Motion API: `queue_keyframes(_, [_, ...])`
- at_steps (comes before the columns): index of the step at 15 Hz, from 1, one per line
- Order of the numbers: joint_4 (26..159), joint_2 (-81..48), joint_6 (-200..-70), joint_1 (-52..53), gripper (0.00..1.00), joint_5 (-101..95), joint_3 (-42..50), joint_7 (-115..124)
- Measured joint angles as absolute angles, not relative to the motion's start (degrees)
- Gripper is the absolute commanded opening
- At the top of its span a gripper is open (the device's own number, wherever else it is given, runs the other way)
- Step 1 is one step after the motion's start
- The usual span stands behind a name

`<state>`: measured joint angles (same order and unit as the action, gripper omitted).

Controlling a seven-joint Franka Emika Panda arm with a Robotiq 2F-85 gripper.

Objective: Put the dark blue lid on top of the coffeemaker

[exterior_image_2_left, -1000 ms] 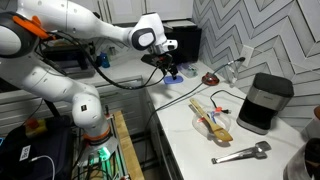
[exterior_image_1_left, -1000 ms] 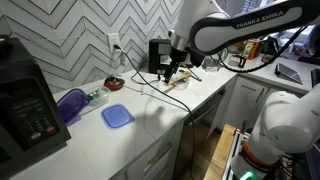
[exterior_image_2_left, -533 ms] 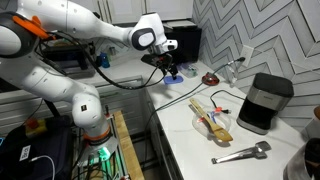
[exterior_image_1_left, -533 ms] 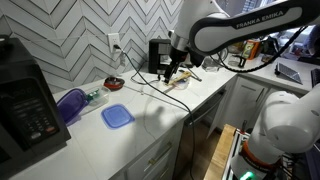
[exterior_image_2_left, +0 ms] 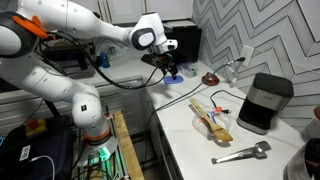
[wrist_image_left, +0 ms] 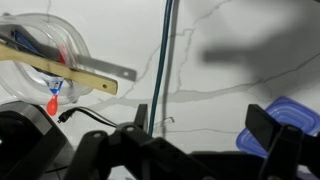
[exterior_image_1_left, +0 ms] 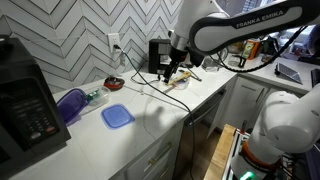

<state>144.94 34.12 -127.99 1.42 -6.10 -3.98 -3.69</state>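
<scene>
No change in the last second. In an exterior view my pincer (exterior_image_1_left: pixel 172 72) hangs well above the counter (exterior_image_1_left: pixel 160 102) just in front of the coffeemaker (exterior_image_1_left: pixel 158 55), and the dark blue lid (exterior_image_1_left: pixel 70 103) lies well apart at the far left, untouched. In an exterior view the pincer (exterior_image_2_left: pixel 168 70) hovers far left of the coffeemaker (exterior_image_2_left: pixel 265 102). In the wrist view my fingers (wrist_image_left: pixel 262 124) are spread and empty. I judge the pickup has not begun.

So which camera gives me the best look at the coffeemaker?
An exterior view shows the coffeemaker whole and unblocked. In an exterior view, the coffeemaker is smaller, its edge behind the arm. The wrist view does not clearly show it.
</scene>
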Motion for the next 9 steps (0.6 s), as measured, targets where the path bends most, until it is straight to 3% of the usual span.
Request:
queue_keyframes(4, [138.17,29.10,-129.86,5.75,1.00,-0.83,-6.21,-2.61])
queue_keyframes(9, [121.06,13.71,-130.79,12.12,1.00,13.93,-6.47,-2.63])
